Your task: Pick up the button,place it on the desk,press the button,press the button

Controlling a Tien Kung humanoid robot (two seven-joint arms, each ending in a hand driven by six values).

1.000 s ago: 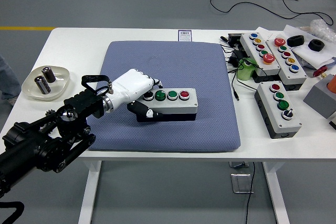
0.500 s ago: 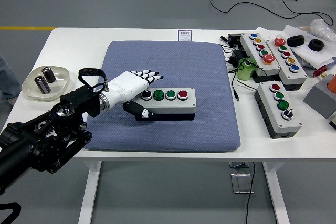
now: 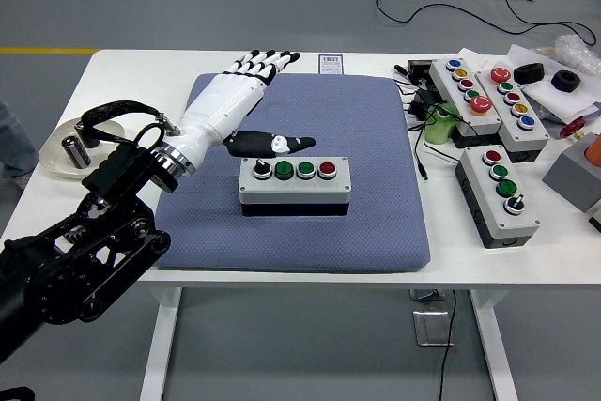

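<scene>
A grey button box [image 3: 295, 184] lies flat on the blue-grey pad [image 3: 376, 213]. It carries a black selector knob, two green buttons and a red one. My left hand [image 3: 246, 100] hovers above and behind the box's left end, white with black fingertips. Its fingers [image 3: 268, 62] are spread toward the far side and the thumb [image 3: 274, 145] sticks out to the right, just behind the box. It holds nothing. The right arm does not show.
Three more button boxes [image 3: 498, 192] [image 3: 464, 93] [image 3: 512, 98] lie at the right, with cables and a green bottle [image 3: 438, 126]. A white dish [image 3: 58, 154] with two batteries sits at the left. A grey block [image 3: 573, 174] is at the right edge.
My left hand let go of the box's left end, lifted and swung back toward the far left with fingers opening. The box now lies free on the pad.
</scene>
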